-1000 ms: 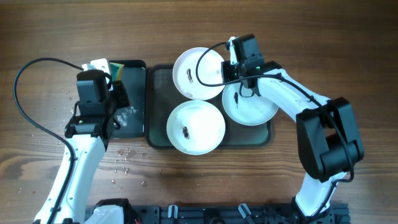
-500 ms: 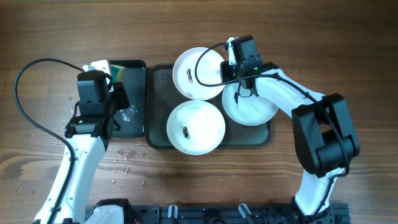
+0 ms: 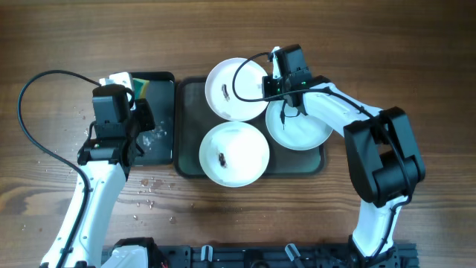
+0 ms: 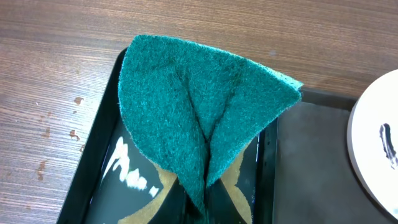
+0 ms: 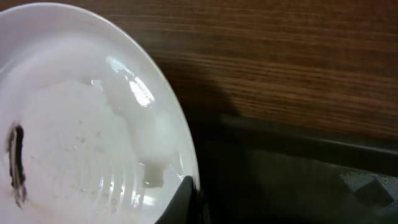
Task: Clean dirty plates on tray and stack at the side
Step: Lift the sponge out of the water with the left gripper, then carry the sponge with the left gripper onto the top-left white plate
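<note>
Three white plates lie on the dark grey-green tray (image 3: 190, 112), each with a dark smear: a far one (image 3: 230, 93), a near one (image 3: 233, 152) and a right one (image 3: 301, 126). My right gripper (image 3: 274, 83) is shut on the far plate's right rim. In the right wrist view a finger (image 5: 186, 199) pinches that wet plate (image 5: 81, 118) above the tray (image 5: 298, 174). My left gripper (image 3: 141, 108) is shut on a green scouring pad (image 3: 140, 84) over the black glossy tray (image 3: 165, 112). The left wrist view shows the folded pad (image 4: 199, 118) in the jaws (image 4: 208, 202).
White foam (image 3: 152, 138) lies on the black tray, also in the left wrist view (image 4: 134, 171). A small white part of my left gripper shows at that tray's far left corner. Water drops (image 3: 149, 186) speckle the wood near the left arm. A black cable (image 3: 37, 112) loops at the left.
The right gripper and the far plate's rim have shifted very slightly to the left. The left arm and the pad have not moved.
</note>
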{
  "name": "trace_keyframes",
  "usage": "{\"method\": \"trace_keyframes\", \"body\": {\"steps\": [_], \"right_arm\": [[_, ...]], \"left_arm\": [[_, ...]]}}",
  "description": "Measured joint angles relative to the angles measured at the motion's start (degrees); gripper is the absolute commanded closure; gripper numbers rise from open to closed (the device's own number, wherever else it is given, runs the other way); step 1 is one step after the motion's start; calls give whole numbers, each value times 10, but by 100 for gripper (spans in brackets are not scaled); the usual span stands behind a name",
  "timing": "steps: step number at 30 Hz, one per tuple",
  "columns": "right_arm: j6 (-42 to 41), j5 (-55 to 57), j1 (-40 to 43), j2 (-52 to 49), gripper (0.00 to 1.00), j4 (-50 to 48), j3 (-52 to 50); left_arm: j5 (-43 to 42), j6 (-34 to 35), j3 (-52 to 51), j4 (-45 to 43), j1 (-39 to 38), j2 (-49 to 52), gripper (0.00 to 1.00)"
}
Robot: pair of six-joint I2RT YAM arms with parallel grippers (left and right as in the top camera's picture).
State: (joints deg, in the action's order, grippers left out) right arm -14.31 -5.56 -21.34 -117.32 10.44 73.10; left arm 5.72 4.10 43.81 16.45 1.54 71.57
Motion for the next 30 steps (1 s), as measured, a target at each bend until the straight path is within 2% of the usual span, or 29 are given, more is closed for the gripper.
{"method": "trace_keyframes", "body": {"steps": [11,21,30], "right_arm": [[-17,-21,0,16,96,22,0],[-30,-58,0,17,96,22,0],[-31,-61,0,17,96,22,0]], "left_arm": [[0,0,0,3,0,2,96],[0,0,0,-13,0,63,96],[0,-6,2,-40,0,68,96]]}}
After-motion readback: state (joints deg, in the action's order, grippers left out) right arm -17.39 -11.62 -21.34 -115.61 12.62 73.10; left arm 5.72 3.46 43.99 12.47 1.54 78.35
